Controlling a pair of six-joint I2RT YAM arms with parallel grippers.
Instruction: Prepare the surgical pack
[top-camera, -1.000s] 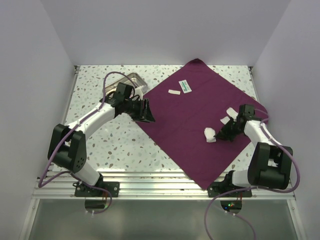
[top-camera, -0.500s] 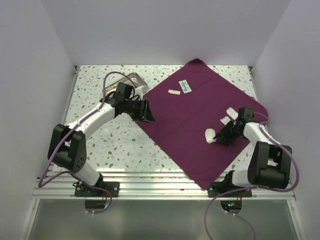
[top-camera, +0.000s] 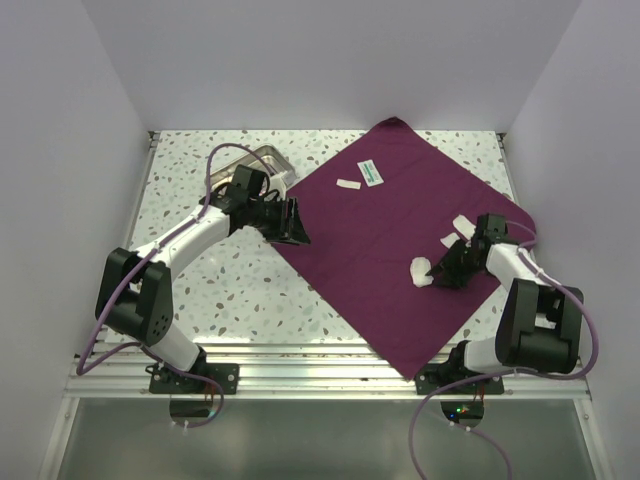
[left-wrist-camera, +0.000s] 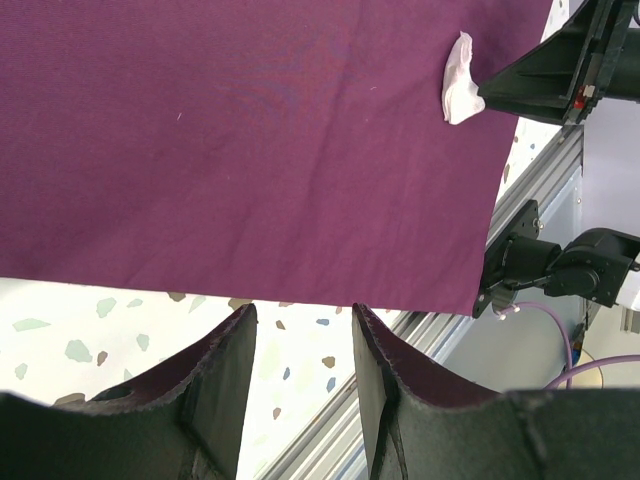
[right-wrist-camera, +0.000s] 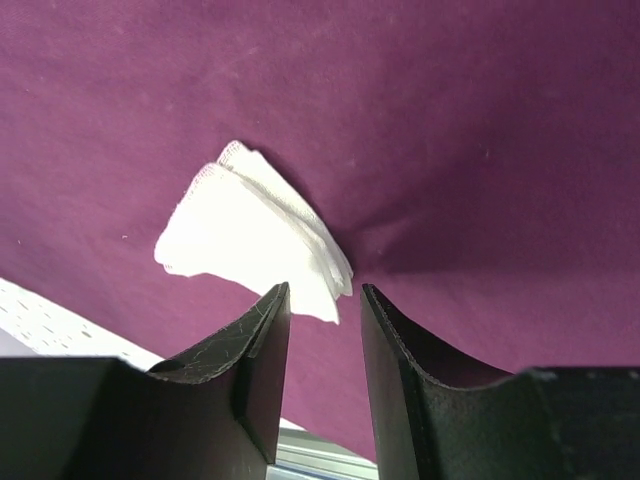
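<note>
The plum cloth (top-camera: 400, 240) lies spread flat on the desk (top-camera: 230, 290), one corner pointing toward my bases. Near its right corner a folded gauze pad (right-wrist-camera: 250, 235) lies free. Two smaller white pieces (top-camera: 461, 222) lie just beyond it, and two small packets (top-camera: 373, 172) sit near the far corner. The steel tray (top-camera: 265, 160) stands off the cloth on the bare desk at the far left, partly hidden by my left arm (top-camera: 190, 235). I see no scissors or forceps in any view.

My right fingers (right-wrist-camera: 272, 315) are parted about a third of the way at the pad's near edge and grip nothing. My left fingers (left-wrist-camera: 238, 345) hover half open and empty by the cloth's left edge.

I judge the pack to be at an early stage. The cloth is laid and the small items are on it, but the tray and instruments are not yet placed and no wrapping has begun.
</note>
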